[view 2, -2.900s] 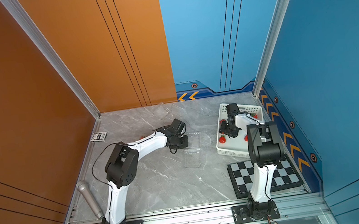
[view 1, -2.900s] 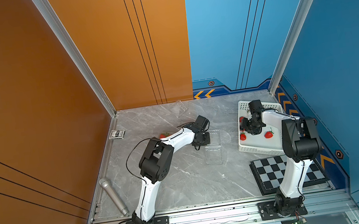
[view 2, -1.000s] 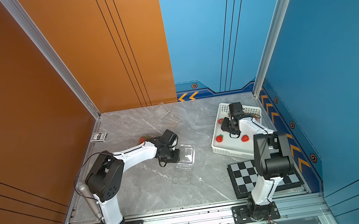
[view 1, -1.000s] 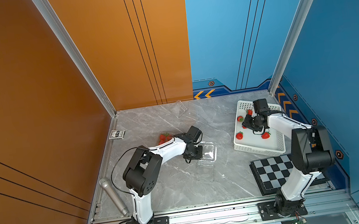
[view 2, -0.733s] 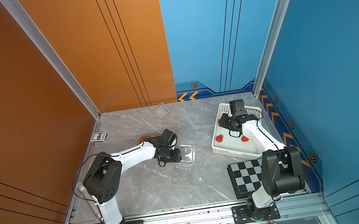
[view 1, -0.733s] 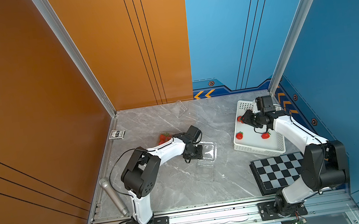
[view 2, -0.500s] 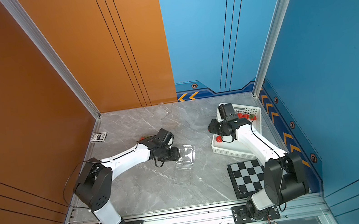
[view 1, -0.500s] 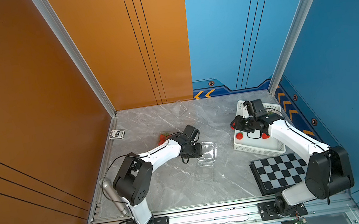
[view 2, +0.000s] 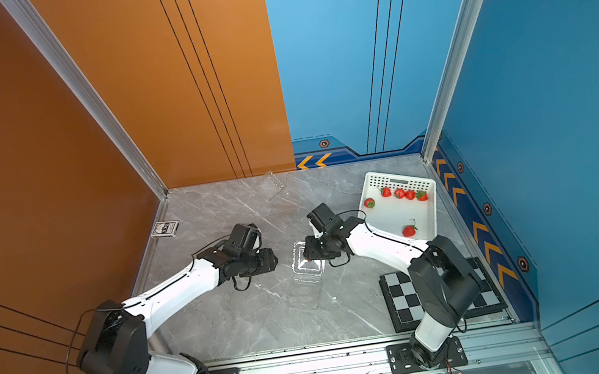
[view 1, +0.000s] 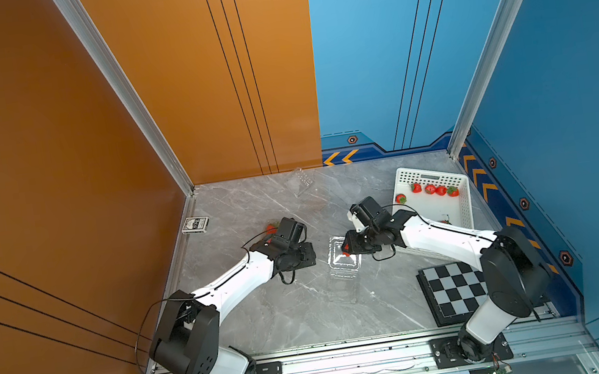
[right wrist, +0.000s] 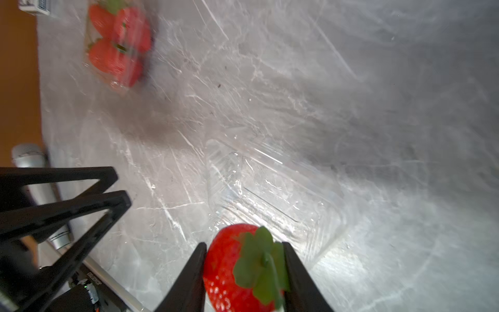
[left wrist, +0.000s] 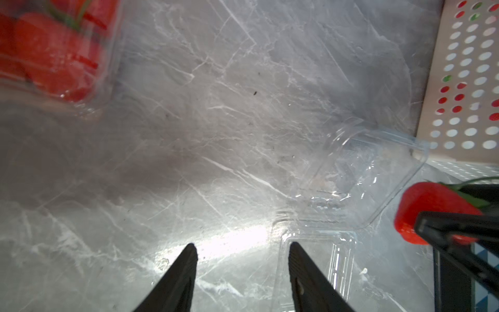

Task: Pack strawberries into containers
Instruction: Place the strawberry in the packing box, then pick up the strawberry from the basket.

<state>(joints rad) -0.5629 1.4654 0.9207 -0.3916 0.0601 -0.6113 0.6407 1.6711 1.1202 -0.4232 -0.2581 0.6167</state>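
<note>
Strawberry [right wrist: 229, 259] pinched in my right fingers [right wrist: 186, 281] over open clamshell [right wrist: 270, 189] rim, poised for drop; left fingers [left wrist: 175, 281] spread, empty, beside it, presumably leaving clearance.

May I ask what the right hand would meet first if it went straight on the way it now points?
Probably the open clear container, lying just ahead of the right hand and the strawberry it grips, though depth is unclear.
</note>
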